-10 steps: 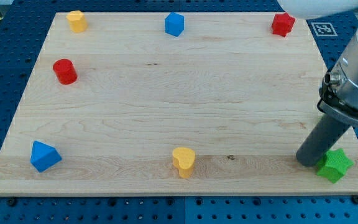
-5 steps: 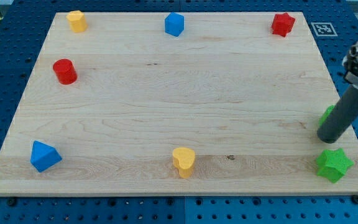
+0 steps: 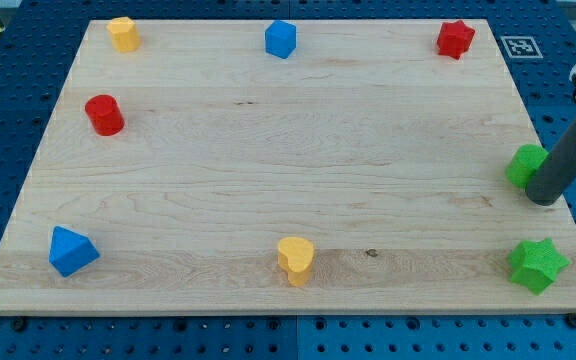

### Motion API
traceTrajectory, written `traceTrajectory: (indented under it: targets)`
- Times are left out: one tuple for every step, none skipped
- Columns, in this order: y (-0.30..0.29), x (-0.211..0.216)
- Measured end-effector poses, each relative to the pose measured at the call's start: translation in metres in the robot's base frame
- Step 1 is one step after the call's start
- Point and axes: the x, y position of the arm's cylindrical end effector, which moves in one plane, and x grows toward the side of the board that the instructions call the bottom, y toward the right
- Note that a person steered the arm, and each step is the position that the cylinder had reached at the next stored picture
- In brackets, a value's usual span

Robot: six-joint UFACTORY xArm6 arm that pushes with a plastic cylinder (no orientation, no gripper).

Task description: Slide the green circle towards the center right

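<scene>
The green circle point(image 3: 522, 165) sits at the board's right edge, about mid-height, partly hidden by my rod. My tip point(image 3: 543, 198) rests on the board just below and to the right of the green circle, touching or nearly touching it. A green star point(image 3: 538, 265) lies at the bottom right corner, below my tip.
A red star point(image 3: 455, 38) is at the top right, a blue block point(image 3: 280, 39) at top centre, a yellow block point(image 3: 123, 33) at top left. A red cylinder point(image 3: 103, 115) is at left, a blue block point(image 3: 70, 250) at bottom left, a yellow heart point(image 3: 295, 259) at bottom centre.
My tip has moved up and to the right, away from the green star, to beside the green circle. The green circle has come into view from behind the rod.
</scene>
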Motion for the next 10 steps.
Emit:
traceTrajectory:
  targets:
    - [0.031, 0.012]
    - [0.043, 0.011]
    - [0.041, -0.010]
    - [0.030, -0.031]
    - [0.022, -0.046]
    - [0.025, -0.046]
    - [0.039, -0.046]
    - [0.040, -0.038]
    - [0.038, -0.021]
    - [0.017, -0.012]
